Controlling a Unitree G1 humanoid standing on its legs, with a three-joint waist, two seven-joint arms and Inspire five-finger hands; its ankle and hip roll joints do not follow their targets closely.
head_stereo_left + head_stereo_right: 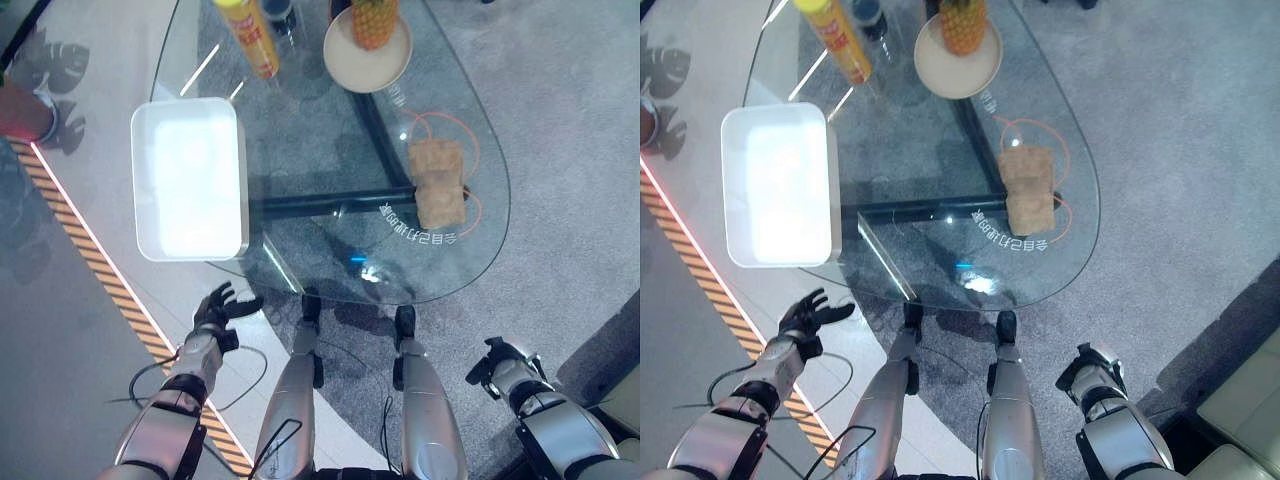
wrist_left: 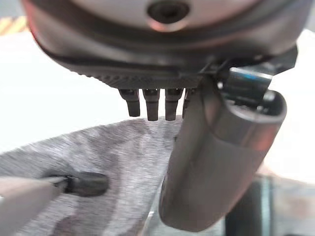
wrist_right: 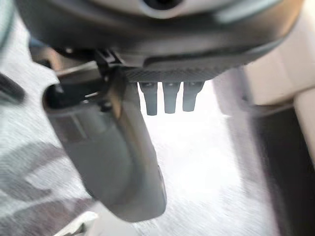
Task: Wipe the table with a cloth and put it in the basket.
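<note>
Cloth [image 1: 438,183] lay folded on the glass table [image 1: 300,150], well ahead of the right hand [image 1: 503,366], whose fingers hung relaxed and empty. The left hand [image 1: 218,310], fingers spread and empty, hovered just short of the white basket [image 1: 187,178].
</note>
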